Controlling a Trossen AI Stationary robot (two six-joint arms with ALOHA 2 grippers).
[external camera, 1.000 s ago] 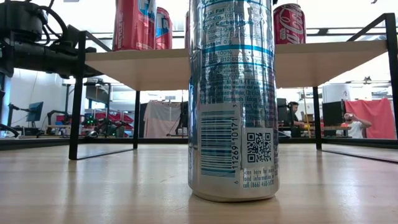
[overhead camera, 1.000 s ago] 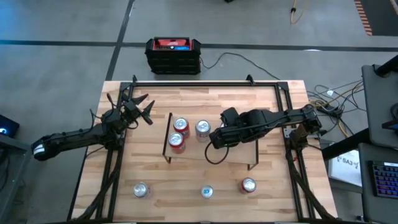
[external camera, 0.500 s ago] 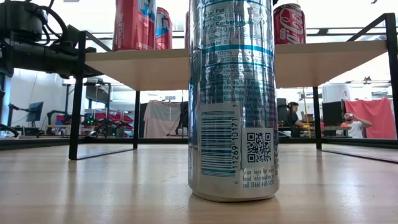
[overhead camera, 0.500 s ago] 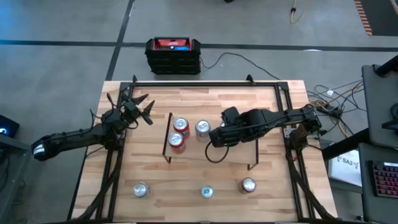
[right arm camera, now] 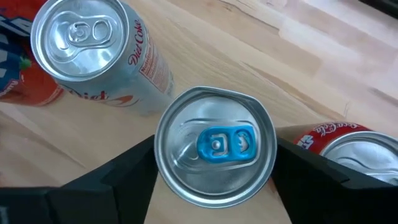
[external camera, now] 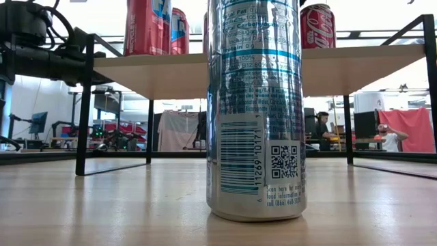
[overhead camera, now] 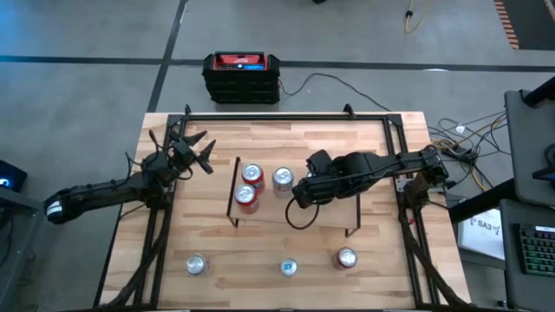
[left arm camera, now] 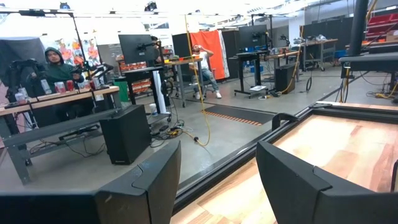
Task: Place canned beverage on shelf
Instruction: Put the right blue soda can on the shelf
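Setting the can down on the shelf (overhead camera: 334,217) is the step you are in, and by the look of it you are close to finishing it. Your right gripper (overhead camera: 302,192) is over the middle of the shelf, and its fingers (right arm camera: 118,180) sit against both sides of a silver can with a blue tab (right arm camera: 216,146). That can stands upright on the light-wood board. It is just beside a Diet Coke can (right arm camera: 102,56) and a red can (right arm camera: 348,155), both already parked there. From above the held can is hidden under the wrist, so trust the wrist camera for its position. The can's base cannot be seen, so you cannot confirm it rests flat. Lower gently until it does, if you are unsure. After that the move is to spread the fingers evenly and lift straight up. Any sideways drift could knock the neighbours, which crowd the can on both sides. Your left gripper (overhead camera: 192,154) waits near the table's (overhead camera: 260,130) left edge, towards the far corner, with its fingers apart and holding nothing. Three more cans stand along the near edge of the table: one towards the left corner (overhead camera: 197,264), one in the middle (overhead camera: 289,267), and one towards the right (overhead camera: 346,257). I would judge the right arm has the easier reach for the next pick.
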